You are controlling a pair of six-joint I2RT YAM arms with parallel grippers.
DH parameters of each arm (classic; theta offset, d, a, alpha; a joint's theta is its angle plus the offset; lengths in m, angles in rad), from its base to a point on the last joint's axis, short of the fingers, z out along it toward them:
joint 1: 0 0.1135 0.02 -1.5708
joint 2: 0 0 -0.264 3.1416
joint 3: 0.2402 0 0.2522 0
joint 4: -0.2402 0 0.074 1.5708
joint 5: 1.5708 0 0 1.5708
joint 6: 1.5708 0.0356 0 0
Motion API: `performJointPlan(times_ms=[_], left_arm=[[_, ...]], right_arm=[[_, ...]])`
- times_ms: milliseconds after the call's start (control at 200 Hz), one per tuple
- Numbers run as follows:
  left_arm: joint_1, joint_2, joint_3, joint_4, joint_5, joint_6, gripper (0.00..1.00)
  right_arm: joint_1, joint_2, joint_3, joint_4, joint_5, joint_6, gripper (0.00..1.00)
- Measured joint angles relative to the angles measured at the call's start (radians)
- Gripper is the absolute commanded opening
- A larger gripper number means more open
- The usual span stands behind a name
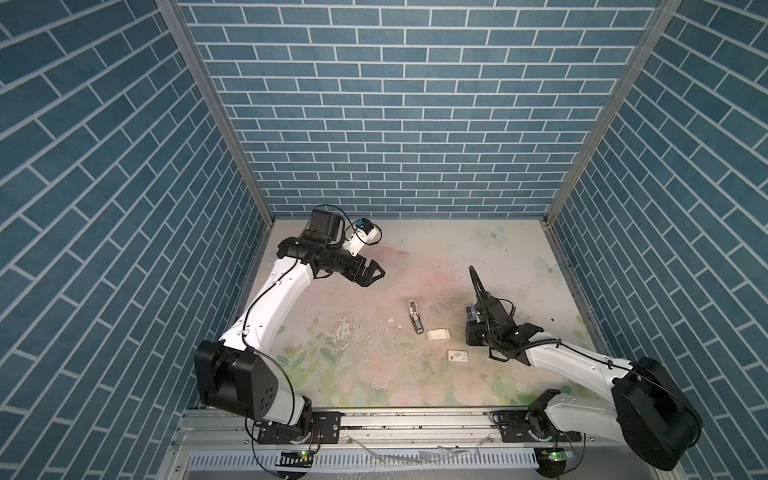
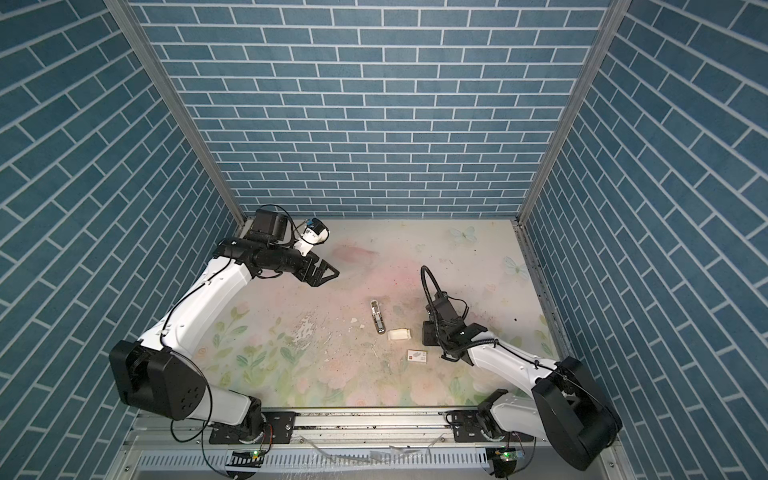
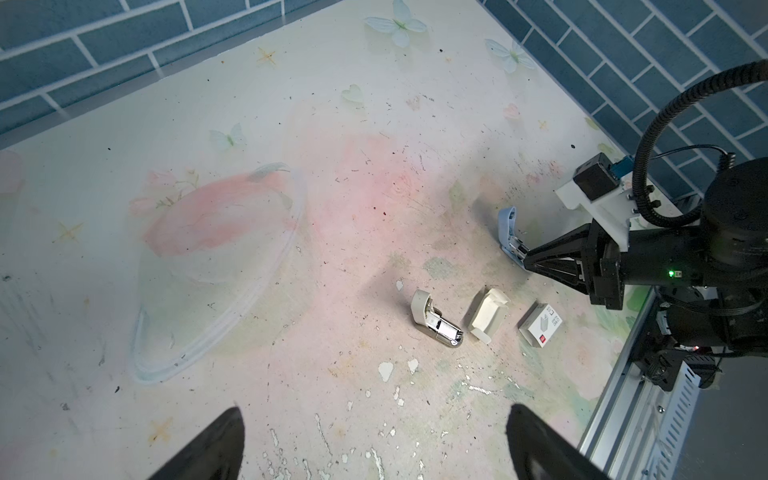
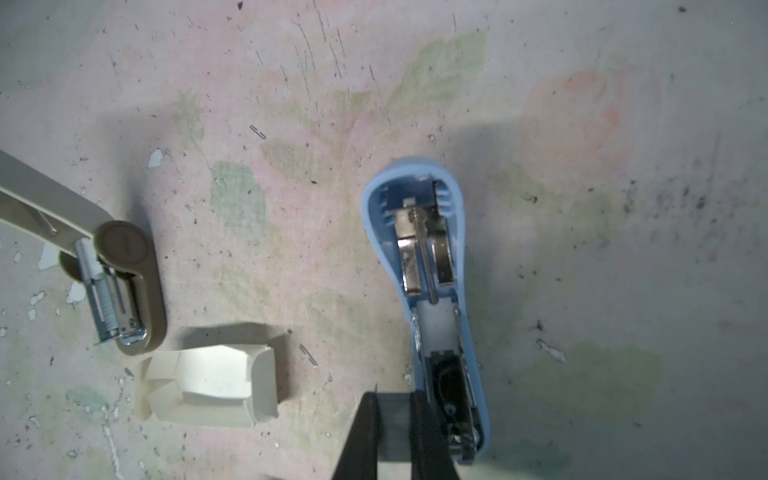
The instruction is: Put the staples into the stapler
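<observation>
Blue brick-patterned walls [image 1: 395, 104] enclosed 3 sides of a worn floral tabletop [image 1: 415, 257]; a metal rail [image 1: 415, 420] lined its near edge.

Markings: none legible.
The small white box [image 3: 540, 329] carries a red square and grey print, too small to read.
</observation>
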State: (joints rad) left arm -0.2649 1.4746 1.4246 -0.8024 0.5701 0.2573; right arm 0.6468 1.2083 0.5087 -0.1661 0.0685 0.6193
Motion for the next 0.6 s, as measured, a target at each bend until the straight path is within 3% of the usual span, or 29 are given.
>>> performJointPlan(times_ms=[600], left_arm=[[0.000,0.011,0.050,-0.069,0.000,0.029,1.00]], right_arm=[[-0.013,-0.011,0.051,-0.028,0.050,-0.105,0.11]])
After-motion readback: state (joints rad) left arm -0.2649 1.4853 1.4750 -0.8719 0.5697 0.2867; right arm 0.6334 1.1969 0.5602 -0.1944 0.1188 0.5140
